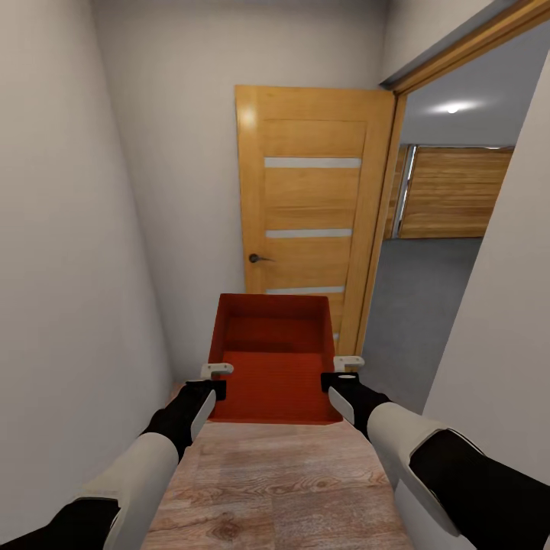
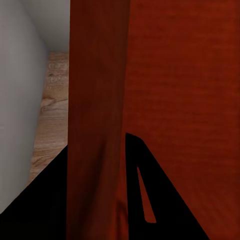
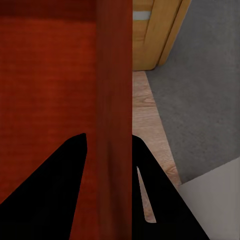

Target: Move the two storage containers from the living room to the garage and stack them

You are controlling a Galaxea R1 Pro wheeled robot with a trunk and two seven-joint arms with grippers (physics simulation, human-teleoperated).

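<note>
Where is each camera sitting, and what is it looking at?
Head view: up on the robot's head, looking forward and down a narrow hall at the storage container, wooden door and grey floor; both arms, left gripper, right gripper show.
Left wrist view: by the left gripper, looking along dark fingers straddling the container's wall.
Right wrist view: by the right gripper, same on the opposite wall.
All views share the container.

Container (image 1: 273,359) between both end effectors
</note>
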